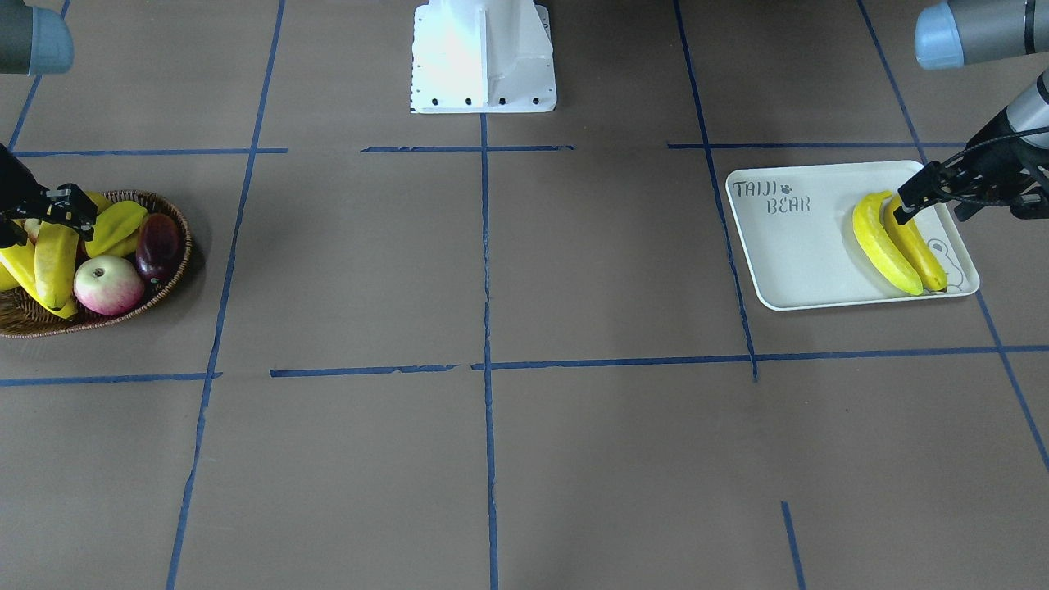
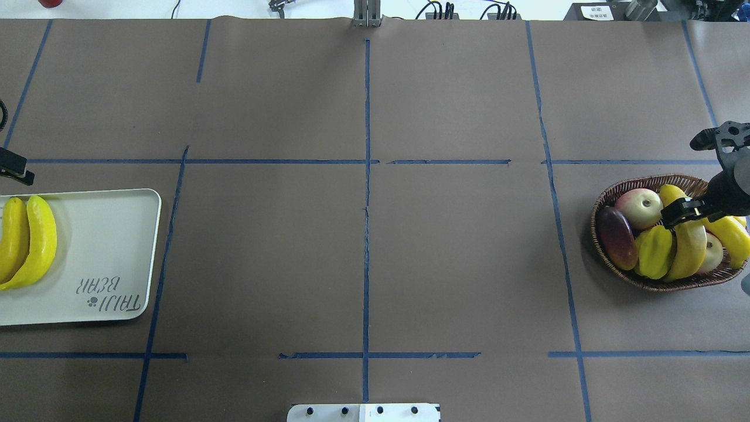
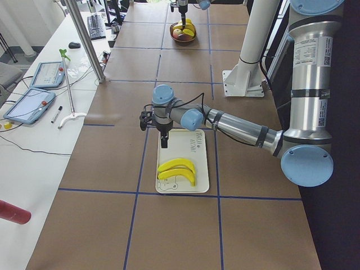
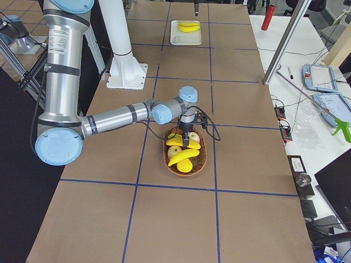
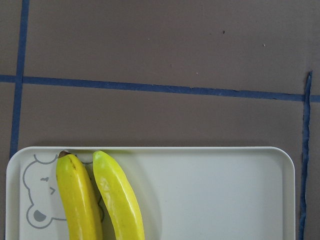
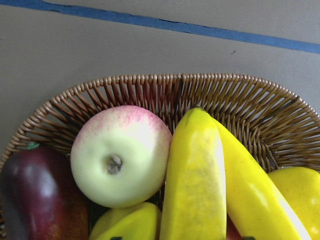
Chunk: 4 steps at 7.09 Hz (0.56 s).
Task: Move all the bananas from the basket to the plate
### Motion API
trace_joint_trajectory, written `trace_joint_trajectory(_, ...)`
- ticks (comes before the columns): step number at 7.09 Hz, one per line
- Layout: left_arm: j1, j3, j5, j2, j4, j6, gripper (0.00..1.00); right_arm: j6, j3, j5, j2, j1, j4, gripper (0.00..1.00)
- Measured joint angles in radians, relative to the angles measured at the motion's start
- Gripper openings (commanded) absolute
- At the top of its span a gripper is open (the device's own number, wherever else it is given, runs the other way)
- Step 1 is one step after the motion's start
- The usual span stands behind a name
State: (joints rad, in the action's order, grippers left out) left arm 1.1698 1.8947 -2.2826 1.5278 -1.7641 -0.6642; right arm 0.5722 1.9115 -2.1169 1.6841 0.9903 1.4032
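Fingers (R) (image 2: 678, 211) over smooth curved banana (image 6: 192, 175) in woven wicker basket (image 6: 150, 90).

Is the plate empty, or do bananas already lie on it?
Not empty. Two bananas lie side by side on the plate, at its bear-face end; the rest of it is bare.

We find the plate (image 2: 105, 246) at the tabletop's (image 2: 363, 264) left end, the basket (image 2: 662, 287) at its right end, well apart. Two bananas (image 2: 36, 243) lie side by side on the plate; two more bananas (image 2: 690, 249) lie in the basket beside an apple (image 2: 640, 208).
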Motion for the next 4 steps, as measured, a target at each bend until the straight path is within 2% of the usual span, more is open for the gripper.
trace_joint_trajectory(4, -0.001, -0.002, 0.000, 0.000, 0.000, 0.000, 1.00, 0.000, -0.004, 0.000, 0.007, -0.006, 0.002, 0.67)
